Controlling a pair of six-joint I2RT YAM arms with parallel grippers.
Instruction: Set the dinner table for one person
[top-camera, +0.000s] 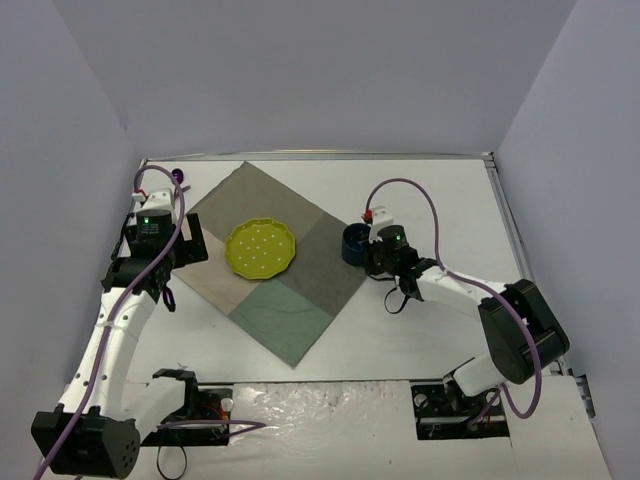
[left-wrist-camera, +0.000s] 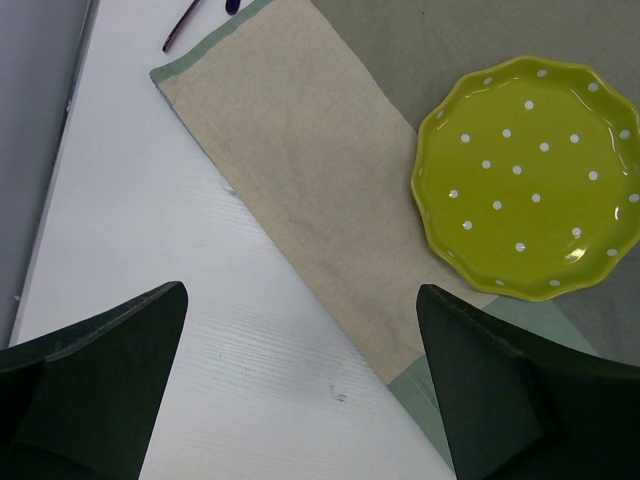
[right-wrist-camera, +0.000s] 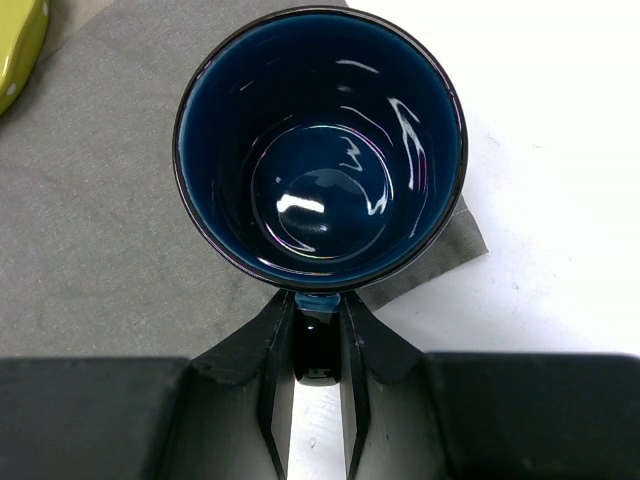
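**Inspection: place setting, single cover, one claw engaged on the mug**

The white surface (top-camera: 430, 195), with its thin metal rim, filled the middle of the top view from left edge to right. A patchwork cloth (top-camera: 285, 305) of grey, beige and green panels lay on it as a diamond, left of centre. A yellow-green plate (top-camera: 261, 248) with white dots and a scalloped rim sat flat near the middle of the cloth.

The right claw (right-wrist-camera: 318, 335) was closed on the handle of a dark blue mug (right-wrist-camera: 320, 150), with one finger on each side of the handle. The mug was upright with its mouth facing up, positioned at the right corner of the cloth. That corner showed from beneath it in the right wrist view. Whether the base rested on the cloth or hung just above it could not be determined.

The left claw (left-wrist-camera: 302, 292) was open, its jaws wide apart. It was positioned over bare surface and the edge of the beige panel at the left side of the cloth, with the plate at the upper right of its wrist view.

A thin purple object (top-camera: 178, 176) lay on the surface at the upper left, beyond the cloth. Too little of it was visible to identify it.
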